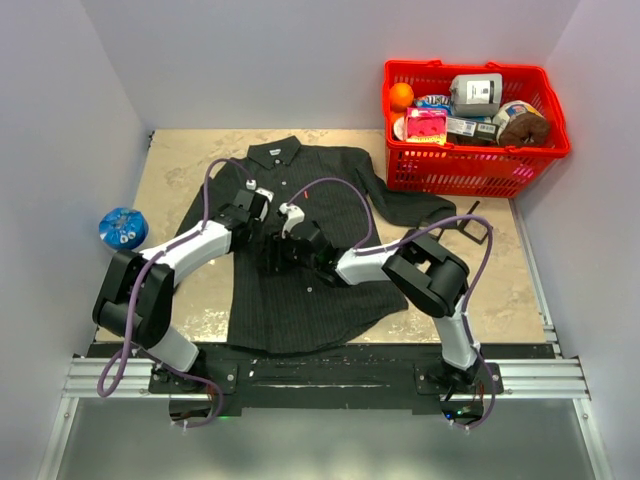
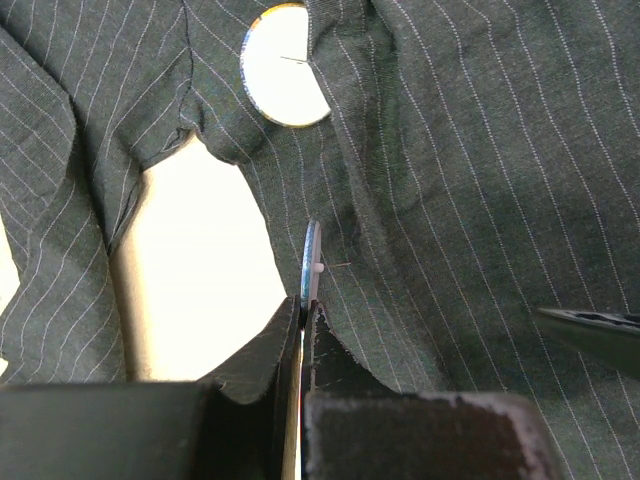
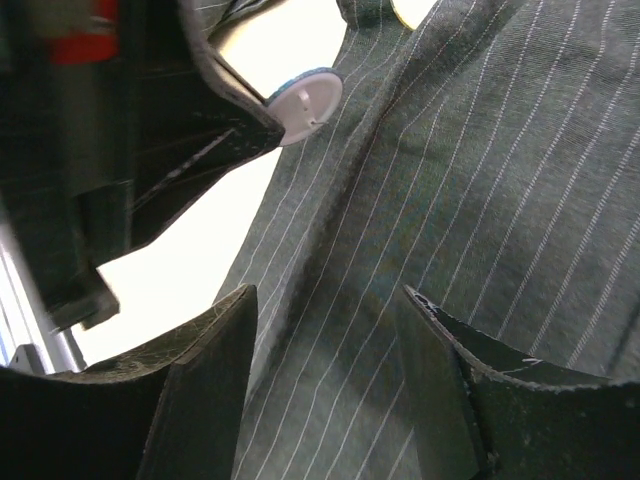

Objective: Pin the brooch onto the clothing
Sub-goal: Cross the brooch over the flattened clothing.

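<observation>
The clothing (image 1: pixel 300 280), a dark pinstriped collared shirt, lies spread on the table. My left gripper (image 2: pixel 303 305) is shut on the brooch (image 2: pixel 311 262), a thin round badge seen edge-on against the cloth. In the right wrist view the brooch (image 3: pixel 305 105) shows a white back and a blue rim, held at a raised edge of the shirt (image 3: pixel 470 180). My right gripper (image 3: pixel 330 310) stands open astride a ridge of the fabric just below it. Both grippers, left (image 1: pixel 262 208) and right (image 1: pixel 283 240), meet over the shirt's chest.
A red basket (image 1: pixel 475 170) of groceries stands at the back right, touching one sleeve. A blue round object (image 1: pixel 123 228) lies left of the shirt. A pale gold-rimmed disc (image 2: pixel 285 65) peeks from under a fold of cloth. White walls close in on both sides.
</observation>
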Available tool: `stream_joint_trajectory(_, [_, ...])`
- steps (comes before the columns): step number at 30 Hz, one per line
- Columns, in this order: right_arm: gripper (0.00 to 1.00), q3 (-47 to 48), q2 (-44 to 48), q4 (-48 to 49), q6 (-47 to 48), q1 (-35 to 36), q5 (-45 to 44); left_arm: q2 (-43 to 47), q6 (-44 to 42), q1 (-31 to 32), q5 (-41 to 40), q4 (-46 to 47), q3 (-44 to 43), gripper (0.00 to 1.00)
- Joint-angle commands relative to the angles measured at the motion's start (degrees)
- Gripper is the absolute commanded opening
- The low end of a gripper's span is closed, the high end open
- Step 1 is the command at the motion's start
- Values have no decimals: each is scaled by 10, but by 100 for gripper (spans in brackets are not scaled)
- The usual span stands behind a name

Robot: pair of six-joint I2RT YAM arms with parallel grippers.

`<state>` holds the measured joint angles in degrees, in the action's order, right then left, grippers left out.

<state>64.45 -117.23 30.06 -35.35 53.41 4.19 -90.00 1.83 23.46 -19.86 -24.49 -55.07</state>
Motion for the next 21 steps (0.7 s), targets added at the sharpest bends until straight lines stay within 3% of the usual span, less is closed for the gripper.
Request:
stream_joint_trajectory(1, [59,38,-12,42,-5,0,8,3,-4,-10,-4,12,-2,0])
stream_joint_trajectory(16, [46,77,-67,55,5,0,10,-9,-6,-12,4,8,-8,0])
stream_joint_trajectory(21, [33,77,-73,67,8,0,8,-12,-7,-12,7,7,-8,0])
